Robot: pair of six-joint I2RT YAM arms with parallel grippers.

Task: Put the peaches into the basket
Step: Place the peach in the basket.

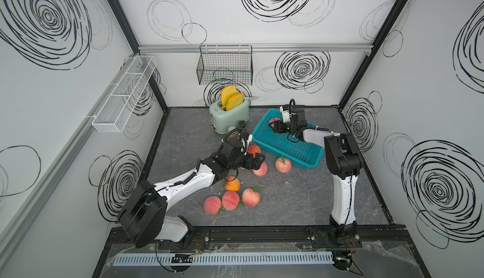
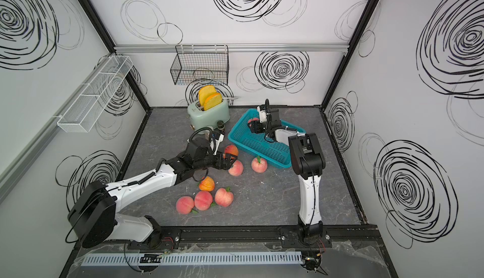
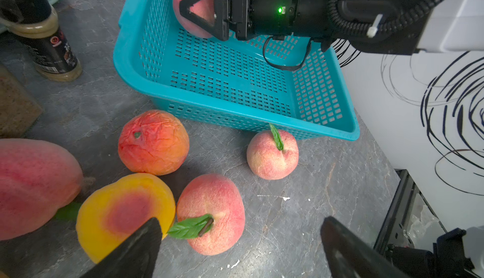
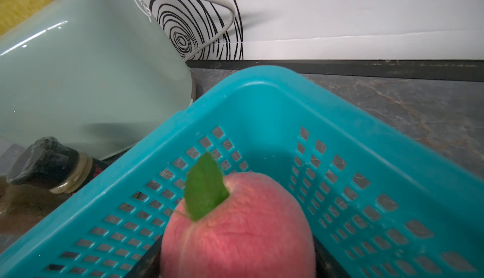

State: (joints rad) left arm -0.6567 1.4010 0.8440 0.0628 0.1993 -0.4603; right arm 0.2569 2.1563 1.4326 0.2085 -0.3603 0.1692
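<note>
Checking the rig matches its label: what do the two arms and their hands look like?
Both arms match: the left arm and right arm have white shell links between black joint housings. The left hand and right hand are black; the right's finger is an open triangular frame. A black coiled cable runs along the right wrist, with a white tie; a green light glows there.

Your basket [image 1: 288, 145] is teal-blue, patterned with rows of small slots; the peach inside it [image 4: 235, 227] is pink-red with a green leaf. The peaches [image 1: 230, 199] on the table [image 1: 288, 211] are mostly blush pink, with one peach [image 1: 232, 185] yellow-orange with a red blush. That table is dark grey, marble-veined (rust streaks in places) — the toaster [image 1: 233, 118] pale mint, the walls [image 1: 209, 14] white with black scribbled spirals.
</note>
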